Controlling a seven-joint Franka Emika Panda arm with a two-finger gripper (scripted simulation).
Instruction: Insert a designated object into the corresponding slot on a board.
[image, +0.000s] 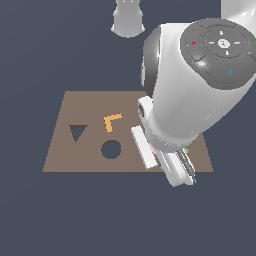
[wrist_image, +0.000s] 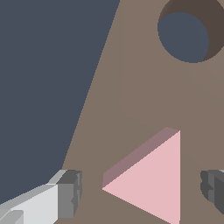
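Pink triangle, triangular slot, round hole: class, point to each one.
Pink triangle (wrist_image: 153, 183): wrist view, middle of its top face.
Triangular slot (image: 77, 132): exterior view, centre of the opening.
Round hole (image: 111, 149): exterior view, centre of the opening.

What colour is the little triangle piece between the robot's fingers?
Pale pink. The triangle piece shows best in the wrist view, lying on the brown board.

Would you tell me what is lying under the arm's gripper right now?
The pink triangle lies flat on the board between the open fingers. In the exterior view the arm covers nearly all of it.
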